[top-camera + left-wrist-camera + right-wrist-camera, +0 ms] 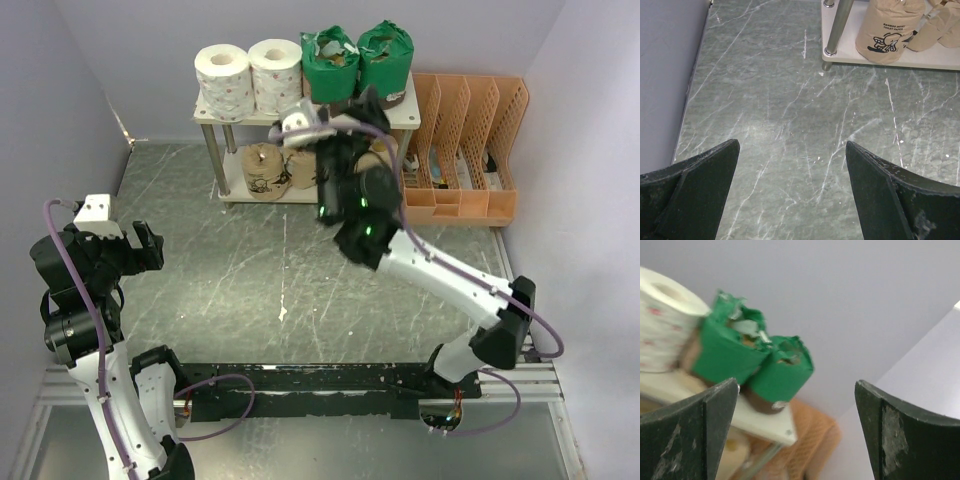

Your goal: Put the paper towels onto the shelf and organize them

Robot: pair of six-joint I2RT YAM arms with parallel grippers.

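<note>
The shelf stands at the back. Two white rolls and two green-wrapped rolls stand on its top board. A tan labelled roll and another tan roll sit on the lower board; the rest there is hidden behind my right arm. My right gripper is open and empty in front of the shelf, beside the green rolls. My left gripper is open and empty over the table at the left, far from the shelf. The labelled roll also shows in the left wrist view.
An orange perforated file rack stands right of the shelf, close to my right arm. Grey walls close in the left, back and right sides. A silver shelf leg stands at the shelf's near left corner.
</note>
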